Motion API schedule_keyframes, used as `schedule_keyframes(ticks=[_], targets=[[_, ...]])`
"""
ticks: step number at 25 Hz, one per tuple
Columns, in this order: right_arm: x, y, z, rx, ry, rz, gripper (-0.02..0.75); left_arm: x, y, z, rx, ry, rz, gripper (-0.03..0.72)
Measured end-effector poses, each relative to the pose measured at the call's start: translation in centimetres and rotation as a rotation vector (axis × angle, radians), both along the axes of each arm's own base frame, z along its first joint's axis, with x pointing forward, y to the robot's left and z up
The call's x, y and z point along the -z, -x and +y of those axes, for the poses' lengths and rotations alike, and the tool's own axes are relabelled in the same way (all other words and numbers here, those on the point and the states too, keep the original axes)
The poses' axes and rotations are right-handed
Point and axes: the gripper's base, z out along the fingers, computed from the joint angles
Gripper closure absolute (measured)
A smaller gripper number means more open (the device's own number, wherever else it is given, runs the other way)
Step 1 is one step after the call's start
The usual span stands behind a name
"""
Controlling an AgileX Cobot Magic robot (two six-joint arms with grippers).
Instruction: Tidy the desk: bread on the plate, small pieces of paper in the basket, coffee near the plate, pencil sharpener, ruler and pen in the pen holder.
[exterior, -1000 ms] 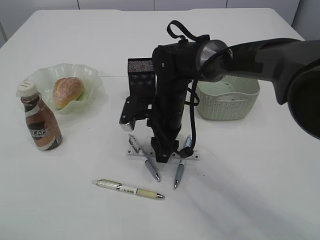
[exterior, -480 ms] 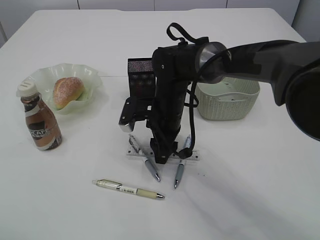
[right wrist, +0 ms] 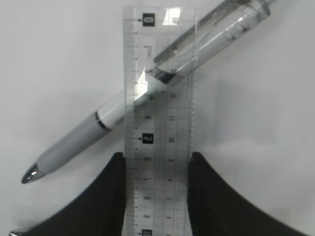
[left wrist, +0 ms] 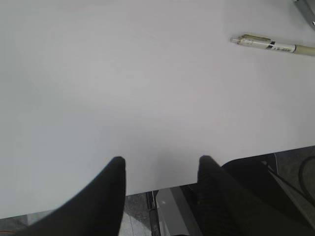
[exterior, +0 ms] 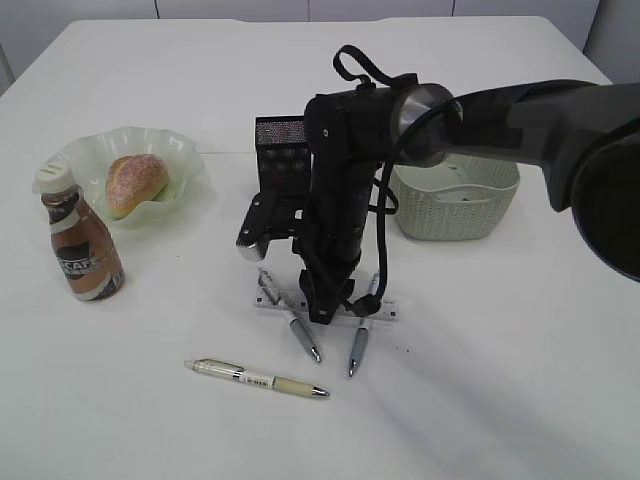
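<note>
My right gripper (exterior: 322,310) points straight down and is shut on the edges of the clear ruler (exterior: 386,310); the right wrist view shows its fingers (right wrist: 156,162) touching both sides of the ruler (right wrist: 157,98). A grey pen (right wrist: 74,142) lies under the ruler. Two grey pens (exterior: 303,338) (exterior: 358,345) lie crossed by the ruler, and a beige pen (exterior: 258,378) lies nearer the front. The black pen holder (exterior: 280,150) stands behind the arm. My left gripper (left wrist: 161,160) is open and empty over the table's front edge, with the beige pen (left wrist: 275,45) far ahead of it. The pencil sharpener is not in view.
Bread (exterior: 135,183) sits on the pale green plate (exterior: 190,160) at the left, with the coffee bottle (exterior: 82,250) upright just in front of it. The pale basket (exterior: 470,215) stands right of the arm.
The right gripper has closed on the ruler, which still lies over the pens. Nothing else has moved.
</note>
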Motion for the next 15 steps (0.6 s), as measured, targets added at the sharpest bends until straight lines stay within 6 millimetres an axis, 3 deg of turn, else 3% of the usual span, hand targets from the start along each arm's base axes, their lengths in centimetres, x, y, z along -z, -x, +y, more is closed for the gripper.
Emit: schedule_keyframes(ticks=[6,15], targets=[[-0.6,0.1,-0.1,0.094,0.021,0.043,0.485,0.0,0.0,0.0,0.000,0.004,0.000,0.335],[-4.8,-1.7,1.0,0.325,-0.069,-0.045,0.485,0.0,0.0,-0.1,0.000,0.007,0.001,0.335]])
